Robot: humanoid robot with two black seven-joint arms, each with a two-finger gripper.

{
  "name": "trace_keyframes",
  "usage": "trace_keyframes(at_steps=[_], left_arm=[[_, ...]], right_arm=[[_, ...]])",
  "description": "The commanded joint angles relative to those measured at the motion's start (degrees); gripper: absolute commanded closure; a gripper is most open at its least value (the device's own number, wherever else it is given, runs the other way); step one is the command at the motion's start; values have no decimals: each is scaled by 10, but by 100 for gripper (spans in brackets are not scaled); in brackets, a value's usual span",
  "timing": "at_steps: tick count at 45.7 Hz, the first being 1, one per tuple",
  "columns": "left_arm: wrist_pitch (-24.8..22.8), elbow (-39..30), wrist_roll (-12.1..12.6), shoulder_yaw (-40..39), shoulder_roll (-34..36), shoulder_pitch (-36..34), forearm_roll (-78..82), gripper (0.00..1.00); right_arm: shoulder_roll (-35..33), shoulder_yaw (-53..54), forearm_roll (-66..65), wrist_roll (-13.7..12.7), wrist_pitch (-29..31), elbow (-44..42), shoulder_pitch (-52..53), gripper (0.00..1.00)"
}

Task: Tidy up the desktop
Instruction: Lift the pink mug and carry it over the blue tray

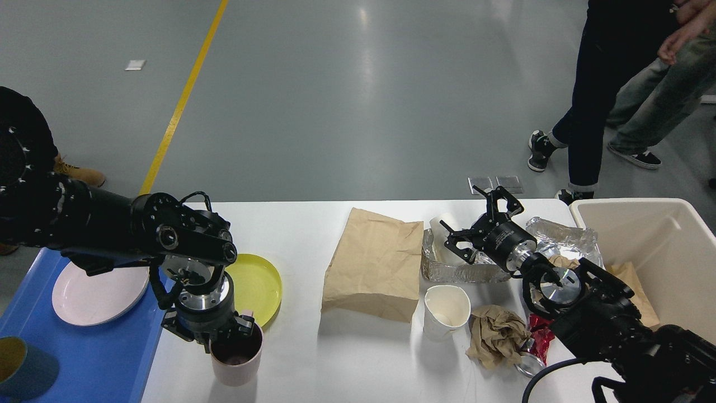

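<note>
White desktop [347,358] spans the lower view, cluttered on its right half. Left gripper [232,334] points down at the near left part of the desktop, fingers closed on the far rim of a pink cup [236,362] held upright just above the desktop. Yellow plate [254,285] lies just behind the cup, partly hidden by the arm. Blue tray [106,358] sits at the left edge, holding a pale pink plate [95,294] and a blue cup [22,369] at the near corner. Brown paper bag [377,263] lies flat near the middle. Right gripper [478,215] hangs over a crumpled foil tray [464,271], fingers spread wide, gripping nothing; a white cup [444,226] lies in the foil beneath it. Another white paper cup [446,310] stands just in front of the foil, with a crumpled brown paper wad [495,336] beside it and a red wrapper [540,341] touching the wad. Beige bin [660,246] sits at the right end with brown paper inside. Two people's legs [593,101] stand on the grey floor beyond.
</note>
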Motion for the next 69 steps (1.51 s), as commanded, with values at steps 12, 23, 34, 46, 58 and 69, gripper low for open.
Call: trace_keyframes(at_steps=[12,23,34,46,58,69], left_arm=[[-75,-1,-1,27,68,-56,0,100],[-108,-1,-5,60,128,-85,3,100],[-125,0,-7,87,191,-92,9,100],[-137,3,-8,103,257,-94,41,100],[-137,13,-13,136,286,-83,70,100],[-137,74,-14,125,316,-27,93,100]], right_arm=[[0,0,0,0,0,0,0,0],[0,0,0,0,0,0,0,0],[0,1,0,0,0,-1,0,0],[0,0,0,0,0,0,0,0],[0,0,0,0,0,0,0,0],[0,0,0,0,0,0,0,0]])
